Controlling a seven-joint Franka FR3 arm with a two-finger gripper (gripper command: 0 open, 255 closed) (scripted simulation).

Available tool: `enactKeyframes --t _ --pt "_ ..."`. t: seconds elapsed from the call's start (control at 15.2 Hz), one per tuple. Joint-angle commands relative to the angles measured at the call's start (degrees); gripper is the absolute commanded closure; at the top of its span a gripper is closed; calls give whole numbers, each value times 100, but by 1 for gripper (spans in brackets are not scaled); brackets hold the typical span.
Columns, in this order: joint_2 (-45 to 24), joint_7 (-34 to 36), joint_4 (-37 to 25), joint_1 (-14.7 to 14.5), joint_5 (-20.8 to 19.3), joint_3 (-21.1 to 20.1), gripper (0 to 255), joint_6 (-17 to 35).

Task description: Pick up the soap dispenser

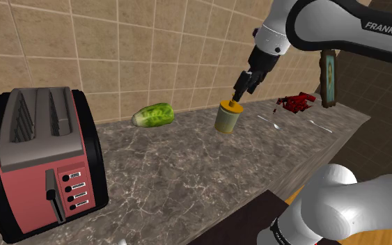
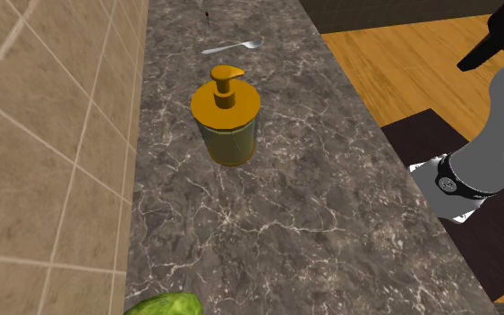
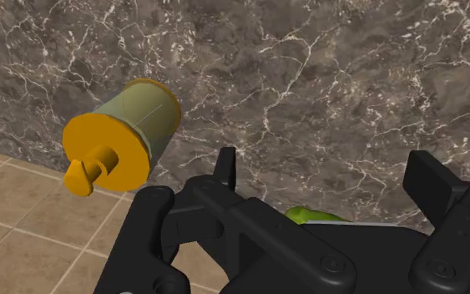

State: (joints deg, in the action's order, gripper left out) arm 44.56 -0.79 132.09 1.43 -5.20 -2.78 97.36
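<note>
My black gripper [image 1: 240, 92] hangs with its fingers spread apart, clasping nothing. In the shoulder view it sits at one o'clock of the soap dispenser [image 1: 227, 118], just above the pump. The dispenser, with an olive body and a yellow-orange cap, stands upright on the dark marble counter [image 1: 187, 174]. A green vegetable [image 1: 152, 115] lies at its nine o'clock, and a red toaster [image 1: 37, 163] stands farther off at eight.

Well apart from the dispenser [image 1: 227, 117], the toaster [image 1: 37, 163] is clipped by the shoulder view's left edge. Beyond the dispenser, a red heap [image 1: 297, 103] is too small to tell, and the arm [image 1: 326, 24] hides the top of the frame [image 1: 328, 80]. The vegetable [image 2: 162, 306] is cut by the second exterior view's bottom edge; in the wrist view the gripper [image 3: 324, 159] hides most of it.
</note>
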Motion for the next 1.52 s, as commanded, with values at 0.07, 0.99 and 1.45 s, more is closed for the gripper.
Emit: enactKeyframes --t 0.07,0.99,1.45 --pt "-109 -115 -20 36 -40 124 0 83" --pt "-2222 -1769 -1017 348 -86 1759 0 1047" --pt "-3644 -2737 -2028 461 433 2465 0 1244"
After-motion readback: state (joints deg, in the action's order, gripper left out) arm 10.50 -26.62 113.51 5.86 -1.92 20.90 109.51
